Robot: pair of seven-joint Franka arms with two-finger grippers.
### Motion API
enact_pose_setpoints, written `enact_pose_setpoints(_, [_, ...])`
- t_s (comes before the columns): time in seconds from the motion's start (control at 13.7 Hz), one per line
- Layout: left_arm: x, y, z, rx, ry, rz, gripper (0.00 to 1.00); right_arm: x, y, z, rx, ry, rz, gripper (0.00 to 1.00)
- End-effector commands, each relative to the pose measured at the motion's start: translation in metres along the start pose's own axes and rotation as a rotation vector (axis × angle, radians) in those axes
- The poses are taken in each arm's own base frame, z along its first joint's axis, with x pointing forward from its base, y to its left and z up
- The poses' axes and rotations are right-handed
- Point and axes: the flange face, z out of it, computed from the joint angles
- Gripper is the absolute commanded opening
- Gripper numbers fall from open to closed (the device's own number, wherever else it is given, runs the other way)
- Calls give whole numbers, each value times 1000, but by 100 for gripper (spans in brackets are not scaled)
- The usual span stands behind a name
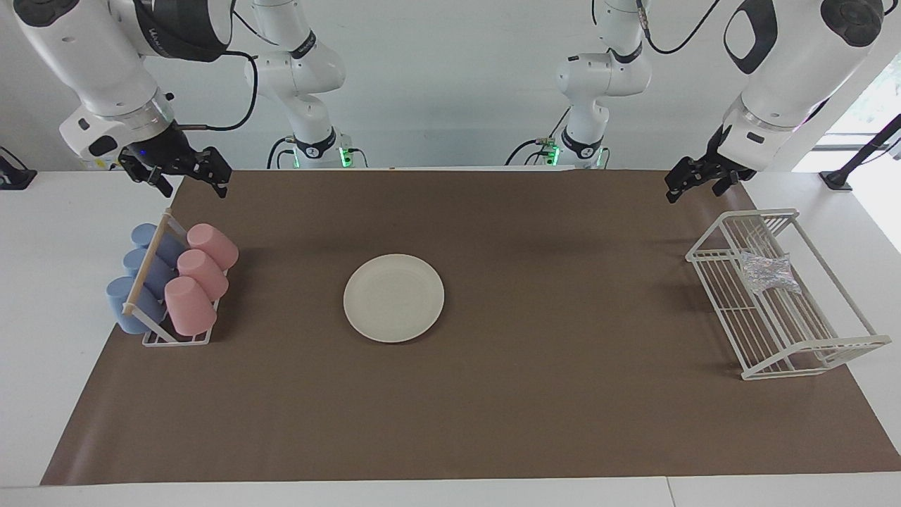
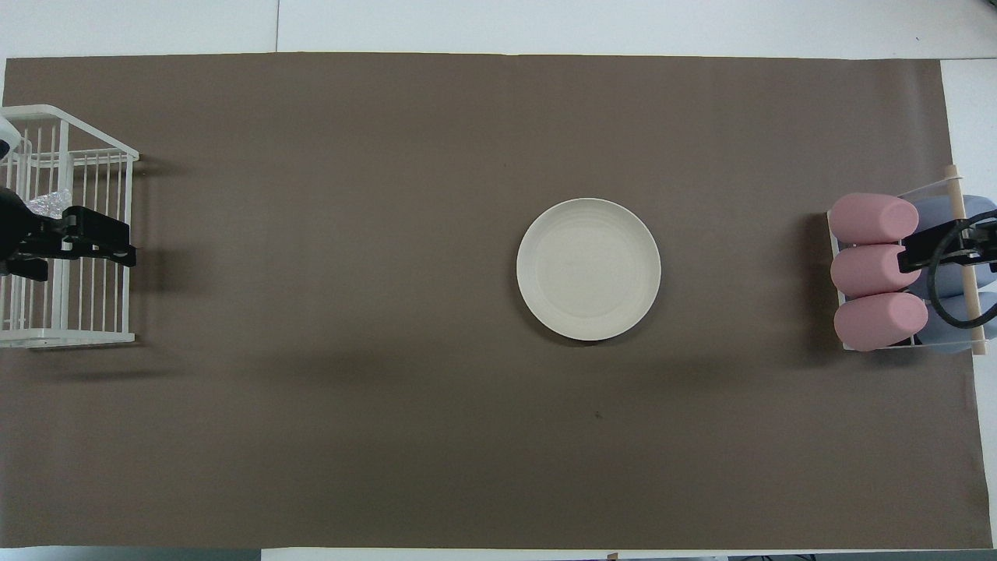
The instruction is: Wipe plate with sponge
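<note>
While both arms hang raised at opposite ends of the brown mat (image 1: 493, 408), it is the left gripper (image 1: 697, 182) that has the short way to go. Its fingers stand apart and hold nothing. It is up in the air over the edge of the mat at the left arm's end of the table, just short of the white wire rack (image 1: 711, 248).

Outward from that gripper, down and away from the robots, lies the sponge (image 1: 769, 273). It is a crinkled silvery pad resting on the rack's wire floor, about midway along the rack. The rack's long axis runs away from the robots, and the overhead view shows the left gripper (image 2: 97, 243) covering part of the rack (image 2: 78, 337) with the sponge (image 2: 48, 202) peeking out beside it.

My judgement is that the coming move is a reach forward and down into the rack, between its raised side rails.

The plate (image 1: 393, 298) lies flat in the middle of the mat, well apart from both grippers and from the sponge. The sponge would have to be carried toward the table's centre to reach it.

The right gripper (image 1: 184, 169) waits, fingers apart and empty, above the middle of the mat's side at the right arm's end, near the cup rack (image 1: 176, 340) with its pink cups (image 1: 203, 273) and blue cups (image 1: 141, 271).
</note>
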Motion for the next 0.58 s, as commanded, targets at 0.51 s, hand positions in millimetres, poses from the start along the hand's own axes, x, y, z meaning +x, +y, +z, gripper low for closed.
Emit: enact_pose_setpoints(0.51, [-3, -4, 0, -10, -8, -29, 100, -7, -10, -3, 20, -2, 101, 100])
